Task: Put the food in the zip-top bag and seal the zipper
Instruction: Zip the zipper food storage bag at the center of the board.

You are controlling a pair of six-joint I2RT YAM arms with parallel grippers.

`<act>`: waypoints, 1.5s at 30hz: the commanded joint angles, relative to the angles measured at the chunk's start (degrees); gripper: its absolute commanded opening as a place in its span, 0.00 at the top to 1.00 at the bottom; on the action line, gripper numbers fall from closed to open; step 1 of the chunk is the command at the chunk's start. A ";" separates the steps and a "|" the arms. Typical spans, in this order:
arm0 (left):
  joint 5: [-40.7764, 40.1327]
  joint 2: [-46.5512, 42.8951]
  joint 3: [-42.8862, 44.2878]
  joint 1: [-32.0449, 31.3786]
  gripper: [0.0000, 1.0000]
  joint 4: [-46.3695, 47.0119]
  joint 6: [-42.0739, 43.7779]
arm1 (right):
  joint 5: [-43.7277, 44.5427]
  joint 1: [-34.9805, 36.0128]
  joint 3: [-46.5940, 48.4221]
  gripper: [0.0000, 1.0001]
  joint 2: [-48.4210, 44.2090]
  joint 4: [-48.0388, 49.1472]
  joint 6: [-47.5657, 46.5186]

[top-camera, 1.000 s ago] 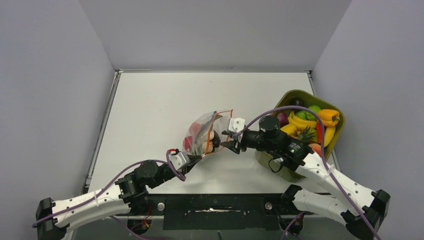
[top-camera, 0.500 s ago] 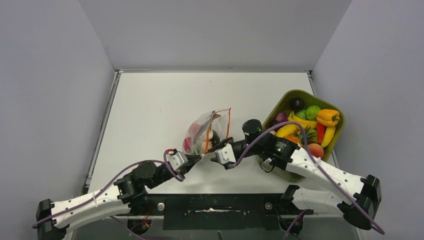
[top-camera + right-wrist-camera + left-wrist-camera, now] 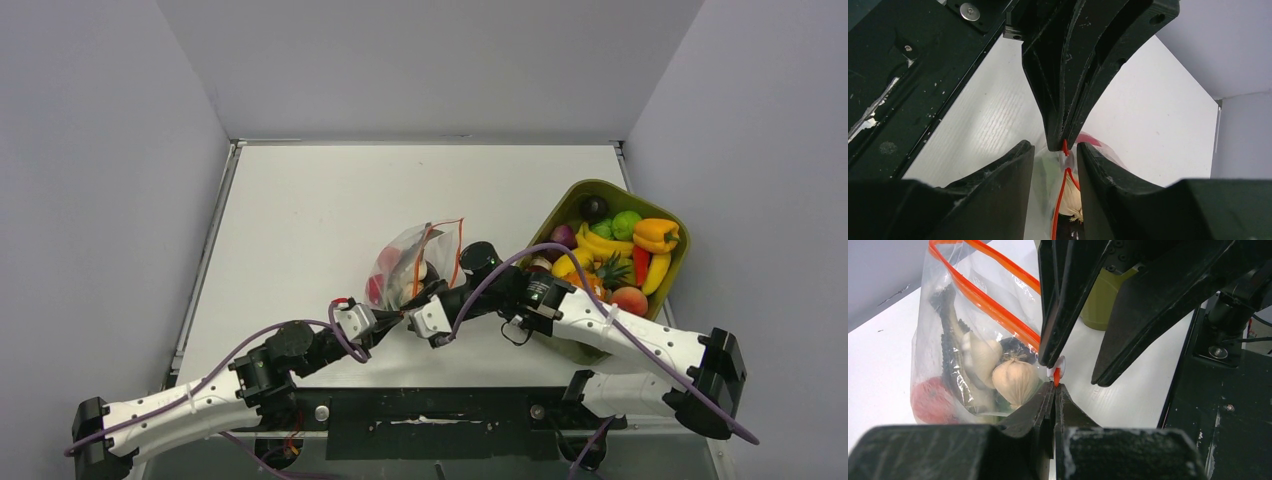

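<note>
Left gripper (image 3: 1054, 387) sits low over the near part of the white table (image 3: 290, 210). Its jaws are fully closed, pinching the near end of the zipper (image 3: 998, 313) at an orange tab with a small white bit at the tips.

The zip-top bag (image 3: 398, 262) lies mid-table, just beyond both grippers. Its long axis runs near to far, leaning slightly right at the far end. The mouth edge is on the right side, facing the tub. The two orange strips stand apart at the far end and meet at the pinched near end, so the mouth is open. The bag body bulges left of the strip.

Food in the bag: red piece (image 3: 930, 400), beige bulb (image 3: 1015, 380) with a second beige one beside it, a dark round piece behind them, and a long dark bumpy piece (image 3: 950, 335).

Right gripper (image 3: 1054, 150) comes in from the right, tip to tip with the left one. Its jaws stand narrowly apart, straddling the same zipper end. The white bit sits in the gap, near one finger; I cannot tell if it touches.

The olive-green tub (image 3: 600, 184) is at the right table edge, well apart from the bag and partly under the right arm. It holds a dark purple ball (image 3: 593, 207), green ball (image 3: 626, 222), orange pepper (image 3: 655, 233), yellow bananas (image 3: 598, 245), red chili (image 3: 640, 265) and peach (image 3: 630, 299).
</note>
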 commanded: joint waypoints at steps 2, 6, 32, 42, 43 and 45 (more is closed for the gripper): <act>1.40 0.02 0.61 -0.29 1.00 6.00 -0.83 | 1.42 0.84 3.39 0.62 1.30 1.75 -1.36; 1.41 0.05 0.75 -0.25 1.00 6.00 -0.69 | 2.16 0.84 3.41 0.65 2.01 1.56 -1.51; 2.23 -3.00 1.85 -0.29 1.00 5.43 -1.52 | 12.78 -1.03 0.96 1.00 -0.96 -1.00 -2.12; 3.89 -5.77 3.06 -0.29 1.00 2.09 -2.41 | 11.81 -1.53 1.97 1.00 -0.14 2.82 0.79; 4.14 -5.64 3.68 -0.27 1.00 0.91 -2.41 | 11.85 -1.56 2.53 1.00 -0.04 2.80 1.47; 4.69 -5.28 4.35 -0.29 0.91 -0.90 -2.41 | 11.85 -1.61 2.88 1.00 -0.02 3.94 3.76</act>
